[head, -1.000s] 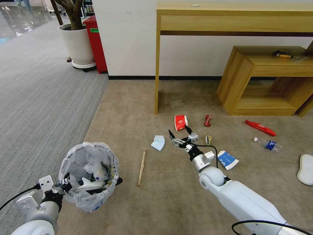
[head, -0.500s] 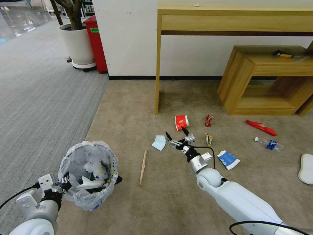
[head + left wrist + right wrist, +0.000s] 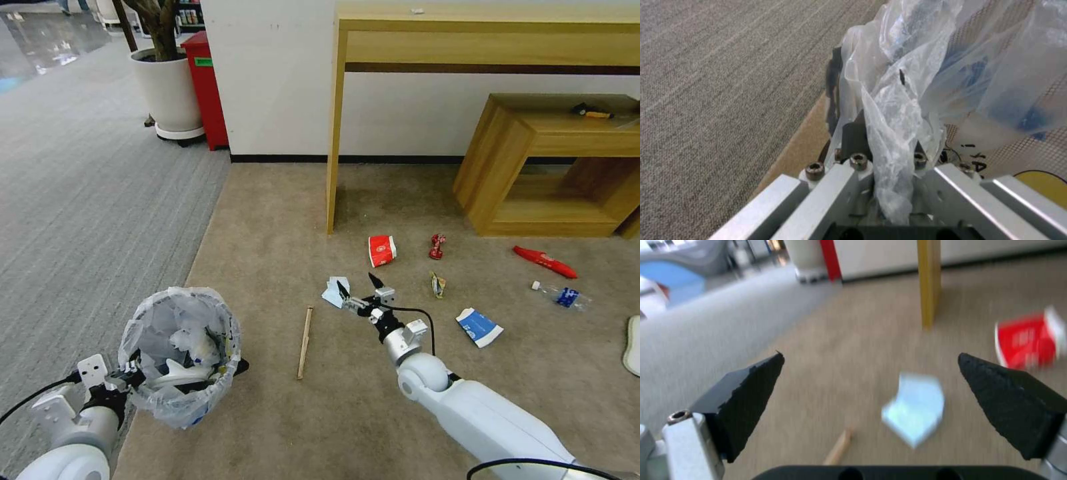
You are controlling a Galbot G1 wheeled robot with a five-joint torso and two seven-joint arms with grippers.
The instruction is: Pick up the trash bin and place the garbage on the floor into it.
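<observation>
The left gripper [image 3: 130, 375] was clamped on the bagged rim of the bin [image 3: 179, 353], holding it near left, at the edge of the beige floor [image 3: 280, 220]. The right gripper [image 3: 359, 292] hung with its fingers spread wide just beside the pale-blue mask [image 3: 333, 291], which lay on the floor. A stick [image 3: 305, 342] lay near the mask, between it and the bin. A red cup [image 3: 382, 251] lay farther off, and a carton [image 3: 479, 327] to the right.
</observation>
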